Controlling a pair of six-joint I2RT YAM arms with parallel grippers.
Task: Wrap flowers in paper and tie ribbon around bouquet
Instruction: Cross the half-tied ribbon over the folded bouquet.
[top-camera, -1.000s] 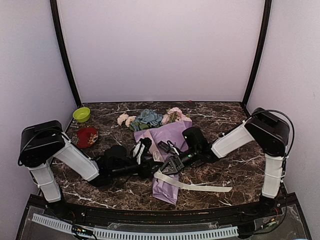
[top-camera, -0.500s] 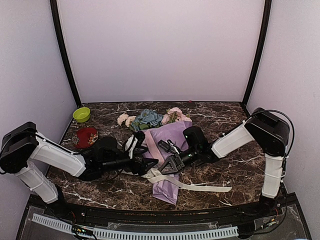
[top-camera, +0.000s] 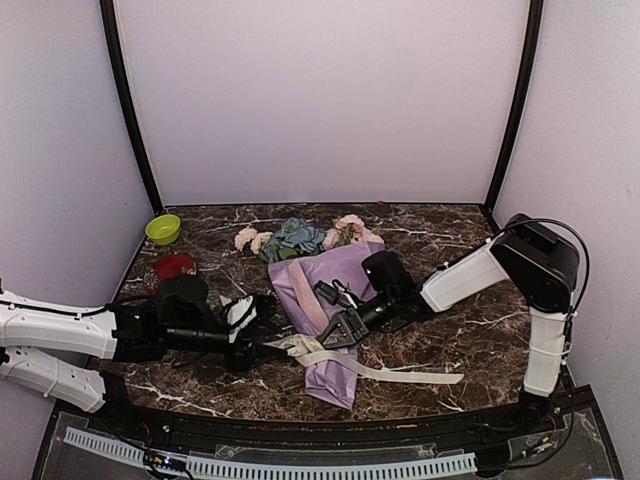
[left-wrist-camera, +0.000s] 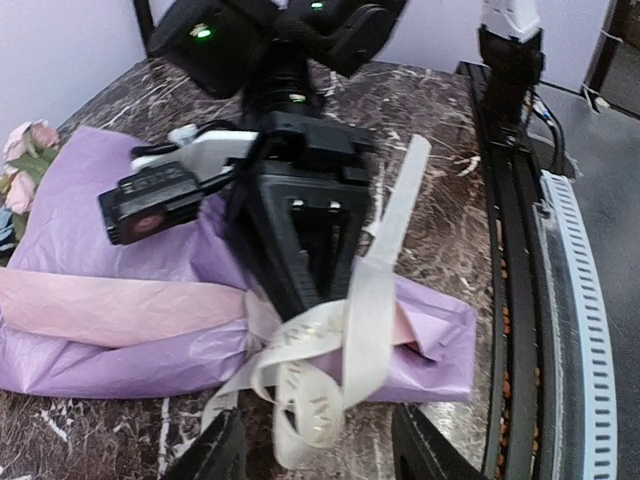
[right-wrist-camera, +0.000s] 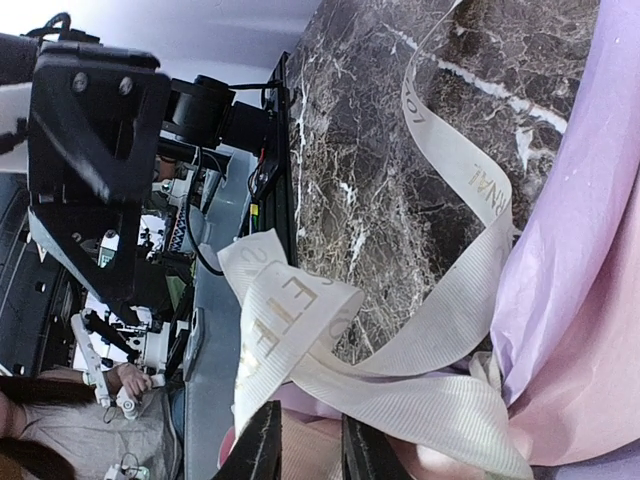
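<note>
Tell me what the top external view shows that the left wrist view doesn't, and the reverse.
Only the top external view: the green bowl, the red cup, the blue bloom, and the ribbon trailing its long tail right across the table.
Only the left wrist view: the printed lettering on the ribbon's loops, which hang between the open fingers of the left gripper.
Both: the ribbon, the purple paper bundle with its pink strip, and the right gripper at the ribbon's crossing.

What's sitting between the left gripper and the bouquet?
Loose loops of the ribbon, resting against the bouquet; the left wrist view shows them right ahead of the left gripper.
</note>
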